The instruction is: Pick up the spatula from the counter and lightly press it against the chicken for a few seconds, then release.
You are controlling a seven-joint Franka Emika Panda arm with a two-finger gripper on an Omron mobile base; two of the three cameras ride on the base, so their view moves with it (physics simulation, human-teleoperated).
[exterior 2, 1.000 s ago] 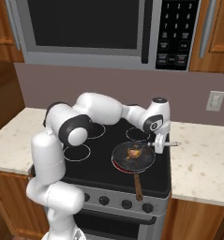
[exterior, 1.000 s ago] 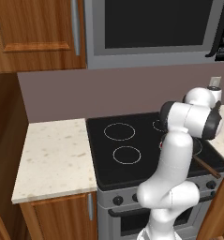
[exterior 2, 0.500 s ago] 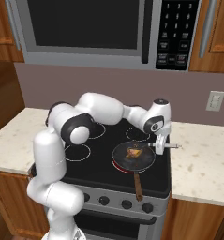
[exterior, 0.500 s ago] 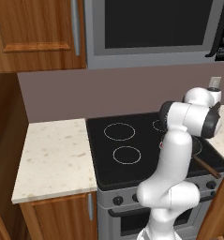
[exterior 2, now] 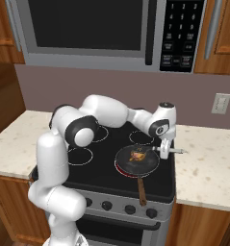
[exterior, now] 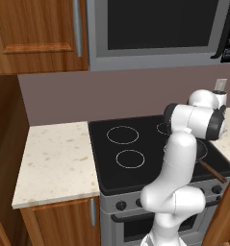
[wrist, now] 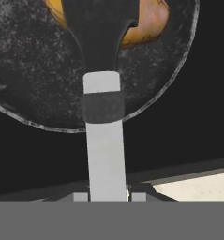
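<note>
Since the spatula (wrist: 103, 42) blade lies over the chicken (wrist: 153, 21) in the pan (wrist: 33, 70) on the stove (exterior 2: 97, 169), with the gripper (wrist: 106, 196) pinched tight on its handle, this looks like the press step. Push light, straight down, blade flat, so the chicken doesn't skid or the pan shift. Then let go.

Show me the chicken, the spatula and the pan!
chicken (wrist: 151, 23), hand view, golden part right of the blade
spatula (wrist: 105, 154), hand view, pale handle
pan (wrist: 29, 70), hand view, bare dark floor
</note>
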